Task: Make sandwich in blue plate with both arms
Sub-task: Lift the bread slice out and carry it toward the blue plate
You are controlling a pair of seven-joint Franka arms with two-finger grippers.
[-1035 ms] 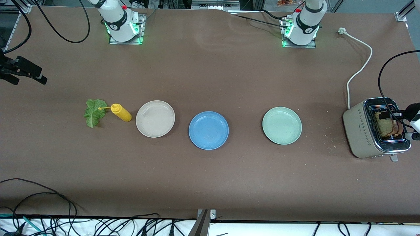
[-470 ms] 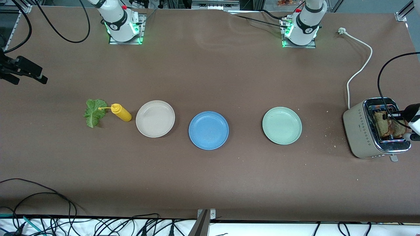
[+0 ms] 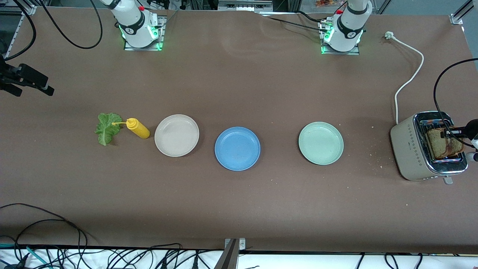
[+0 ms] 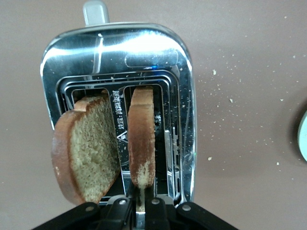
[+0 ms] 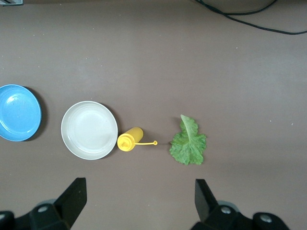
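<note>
The blue plate [image 3: 237, 148] sits empty mid-table between two other plates. The lettuce leaf [image 3: 107, 128] lies toward the right arm's end, touching the nozzle of a yellow squeeze bottle [image 3: 138, 128]. Two bread slices stand in the toaster [image 3: 409, 149] at the left arm's end. My left gripper [image 3: 451, 133] is over the toaster; in the left wrist view it [image 4: 139, 203] is shut on the edge-on slice [image 4: 141, 139]. The other slice [image 4: 88, 151] leans in the neighbouring slot. My right gripper [image 5: 141, 201] is open, high over the table near the lettuce [image 5: 188, 142].
A beige plate [image 3: 176, 135] lies beside the bottle. A pale green plate [image 3: 320, 143] lies between the blue plate and the toaster. The toaster's white cord [image 3: 410, 78] runs toward the left arm's base. Crumbs lie round the toaster.
My left gripper has shifted a little toward the left arm's end of the table over the toaster, and the bread there has shifted with it. The right arm's side is unchanged.
</note>
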